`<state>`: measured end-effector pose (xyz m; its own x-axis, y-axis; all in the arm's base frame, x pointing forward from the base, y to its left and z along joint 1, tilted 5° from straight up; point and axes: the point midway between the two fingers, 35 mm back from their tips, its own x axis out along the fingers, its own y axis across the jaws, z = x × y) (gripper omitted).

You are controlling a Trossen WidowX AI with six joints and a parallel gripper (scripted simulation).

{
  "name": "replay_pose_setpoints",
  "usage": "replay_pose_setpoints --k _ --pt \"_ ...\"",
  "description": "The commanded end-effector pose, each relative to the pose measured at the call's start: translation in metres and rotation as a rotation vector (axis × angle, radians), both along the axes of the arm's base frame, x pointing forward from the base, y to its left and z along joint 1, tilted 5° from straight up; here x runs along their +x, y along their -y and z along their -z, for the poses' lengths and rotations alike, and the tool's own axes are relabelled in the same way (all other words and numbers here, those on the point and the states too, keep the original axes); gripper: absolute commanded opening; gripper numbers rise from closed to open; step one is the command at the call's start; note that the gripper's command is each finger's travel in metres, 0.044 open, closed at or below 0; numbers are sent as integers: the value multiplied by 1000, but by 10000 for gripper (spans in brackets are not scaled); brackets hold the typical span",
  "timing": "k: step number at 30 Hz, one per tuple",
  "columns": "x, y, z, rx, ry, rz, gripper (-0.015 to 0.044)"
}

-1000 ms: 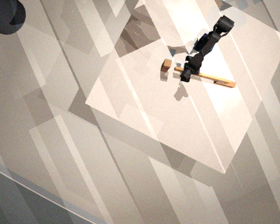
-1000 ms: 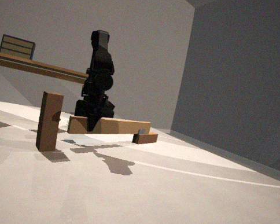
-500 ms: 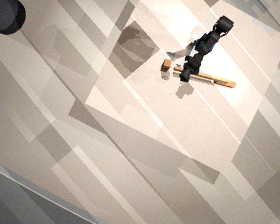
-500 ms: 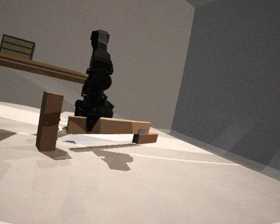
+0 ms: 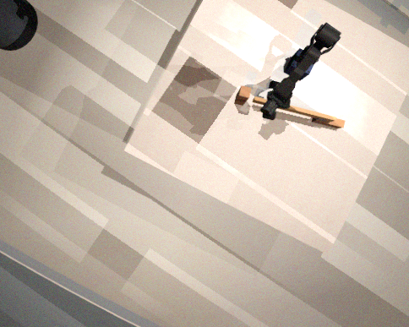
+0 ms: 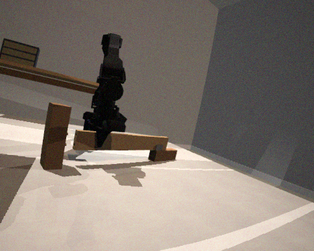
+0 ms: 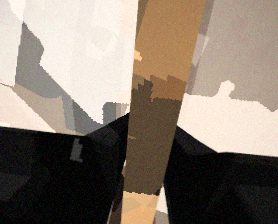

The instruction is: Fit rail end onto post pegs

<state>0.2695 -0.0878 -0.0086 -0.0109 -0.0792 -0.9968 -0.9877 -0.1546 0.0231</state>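
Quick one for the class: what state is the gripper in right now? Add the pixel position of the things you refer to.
Gripper [image 5: 269,107] [image 6: 101,141] [image 7: 145,119]: closed on the wooden bed rail [image 5: 320,117] [image 6: 135,141] [image 7: 167,45], near the end facing the post [image 5: 242,95] [image 6: 55,136].
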Motion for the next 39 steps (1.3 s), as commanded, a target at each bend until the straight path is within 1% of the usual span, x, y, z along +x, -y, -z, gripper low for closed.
replay_pose_setpoints --k 1,39 --pt "1 2 -1 -3 1 -3 0" --pt "3 14 -2 -4 1 -3 0"
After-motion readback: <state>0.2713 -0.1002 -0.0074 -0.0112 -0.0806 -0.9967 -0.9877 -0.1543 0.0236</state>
